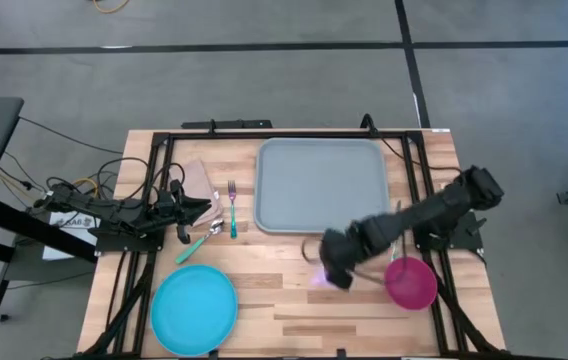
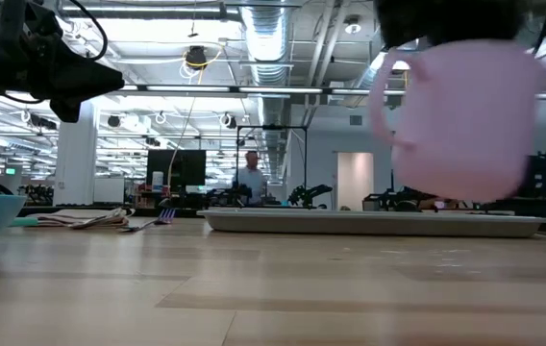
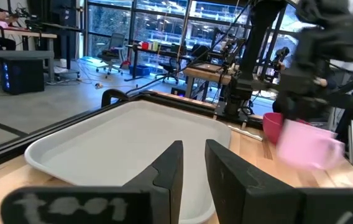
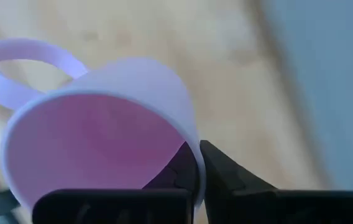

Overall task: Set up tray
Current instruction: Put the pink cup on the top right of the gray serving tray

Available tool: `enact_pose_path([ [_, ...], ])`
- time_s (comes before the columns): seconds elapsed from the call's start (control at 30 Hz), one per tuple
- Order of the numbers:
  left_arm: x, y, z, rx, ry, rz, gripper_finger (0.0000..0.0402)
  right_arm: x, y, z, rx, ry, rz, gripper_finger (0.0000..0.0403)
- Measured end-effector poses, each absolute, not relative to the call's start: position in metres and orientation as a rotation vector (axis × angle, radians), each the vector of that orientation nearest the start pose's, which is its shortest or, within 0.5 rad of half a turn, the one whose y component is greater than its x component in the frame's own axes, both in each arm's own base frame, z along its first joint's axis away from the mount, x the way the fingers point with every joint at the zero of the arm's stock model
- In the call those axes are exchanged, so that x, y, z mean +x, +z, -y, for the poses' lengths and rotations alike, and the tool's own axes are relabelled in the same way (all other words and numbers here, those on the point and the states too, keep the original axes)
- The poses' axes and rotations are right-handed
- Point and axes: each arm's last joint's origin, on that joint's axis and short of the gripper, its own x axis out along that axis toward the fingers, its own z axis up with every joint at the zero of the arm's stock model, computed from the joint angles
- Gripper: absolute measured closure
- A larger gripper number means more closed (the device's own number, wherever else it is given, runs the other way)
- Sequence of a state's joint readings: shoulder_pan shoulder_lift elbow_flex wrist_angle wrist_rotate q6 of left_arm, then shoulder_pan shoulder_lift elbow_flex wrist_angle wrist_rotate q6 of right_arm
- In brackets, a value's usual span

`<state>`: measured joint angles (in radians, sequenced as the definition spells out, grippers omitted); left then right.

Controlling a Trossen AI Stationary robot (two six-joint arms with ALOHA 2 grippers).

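The grey-blue tray (image 1: 322, 185) lies flat at the table's far middle and also shows in the left wrist view (image 3: 127, 143) and the low view (image 2: 369, 223). My right gripper (image 1: 334, 262) hovers just near of the tray, shut on a pale pink mug (image 2: 460, 115) (image 4: 102, 124). The mug's handle (image 4: 21, 62) sticks out to one side. My left gripper (image 1: 199, 210) waits at the table's left, above the cutlery. Its fingers (image 3: 170, 168) stand a little apart and hold nothing. My right gripper pinches the mug's wall at the rim (image 4: 189, 127), on the side opposite the handle. One finger (image 4: 178, 168) is inside the mug and one finger (image 4: 226, 171) is outside. It comes from above. The mug hangs below it, lifted clear of the table.
A magenta bowl (image 1: 411, 282) sits at the right near side, under the right arm. A round bright-blue plate (image 1: 194, 308) lies at the near left. A fork (image 1: 232, 208), a teal-handled spoon (image 1: 199, 243) and a napkin (image 1: 199, 180) lie left of the tray. A person stands far behind the table.
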<state>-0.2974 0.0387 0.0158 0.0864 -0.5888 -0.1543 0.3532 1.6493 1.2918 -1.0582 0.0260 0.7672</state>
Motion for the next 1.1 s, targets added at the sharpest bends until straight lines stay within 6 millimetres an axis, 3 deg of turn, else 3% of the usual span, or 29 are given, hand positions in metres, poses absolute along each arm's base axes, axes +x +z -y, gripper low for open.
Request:
enact_pose_path([
  [0.23, 0.095, 0.174, 0.012, -0.180, 0.287, 0.080, 0.0345, 0.280, 0.270, -0.016, 0.256, -0.625, -1.550, 0.0392],
  [0.33, 0.095, 0.174, 0.012, -0.178, 0.288, 0.079, 0.0345, 0.273, 0.277, 0.023, 0.287, -0.676, -1.561, 0.0395],
  [0.63, 0.095, 0.173, 0.012, -0.175, 0.282, 0.070, 0.0345, 0.246, 0.276, 0.128, 0.442, -0.901, -1.459, 0.0394],
  [0.83, 0.095, 0.173, 0.012, -0.175, 0.283, 0.068, 0.0345, 0.234, 0.262, 0.171, 0.545, -1.026, -1.342, 0.0399],
  [1.1, 0.094, 0.174, 0.011, -0.157, 0.339, 0.075, 0.0345, 0.208, 0.247, 0.196, 0.640, -1.121, -1.348, 0.0396],
])
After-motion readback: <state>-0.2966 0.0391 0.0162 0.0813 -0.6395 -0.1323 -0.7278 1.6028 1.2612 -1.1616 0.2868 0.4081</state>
